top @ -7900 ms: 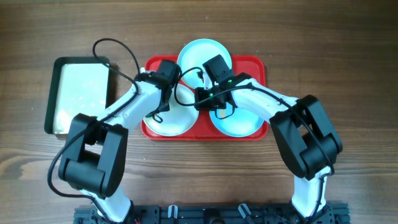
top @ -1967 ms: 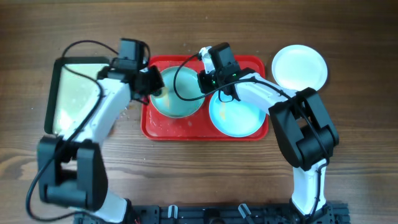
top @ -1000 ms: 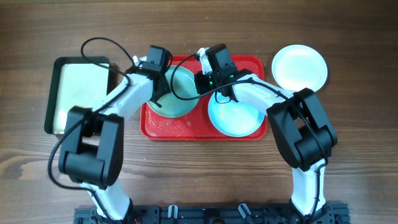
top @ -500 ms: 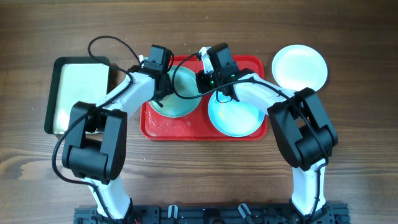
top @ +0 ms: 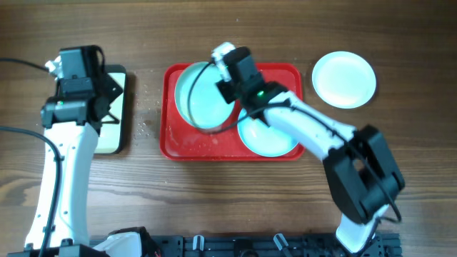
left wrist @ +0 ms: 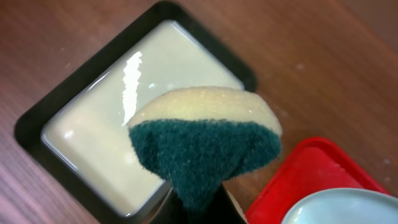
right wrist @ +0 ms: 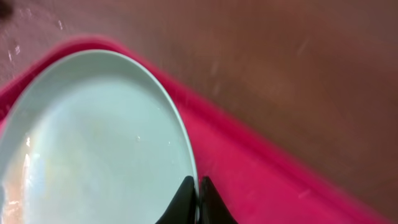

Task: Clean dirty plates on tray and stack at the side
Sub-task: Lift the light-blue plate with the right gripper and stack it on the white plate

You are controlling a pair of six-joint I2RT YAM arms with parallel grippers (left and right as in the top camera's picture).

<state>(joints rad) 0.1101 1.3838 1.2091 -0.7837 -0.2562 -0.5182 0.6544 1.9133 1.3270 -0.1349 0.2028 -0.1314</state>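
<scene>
The red tray point(top: 175, 146) lies at the table's middle. My right gripper point(top: 227, 91) is shut on the rim of a pale turquoise plate point(top: 200, 96) and holds it tilted above the tray's left half; the rim sits between the fingertips in the right wrist view point(right wrist: 198, 193). A second turquoise plate point(top: 268, 139) lies flat on the tray's right half, partly under the right arm. The white plate point(top: 344, 78) lies on the table right of the tray. My left gripper point(left wrist: 198, 208) is shut on a green and yellow sponge point(left wrist: 205, 146) above the cream pan point(left wrist: 106, 143).
The dark-rimmed cream pan point(top: 114, 114) lies at the left of the table, mostly hidden under the left arm. Small droplets speckle the wood point(top: 146, 125) between pan and tray. The tray corner point(left wrist: 311, 180) shows in the left wrist view.
My left arm has pulled away from the plate on the tray, leftward to over the pan, sponge still held. My right gripper has tilted the turquoise plate further up.
</scene>
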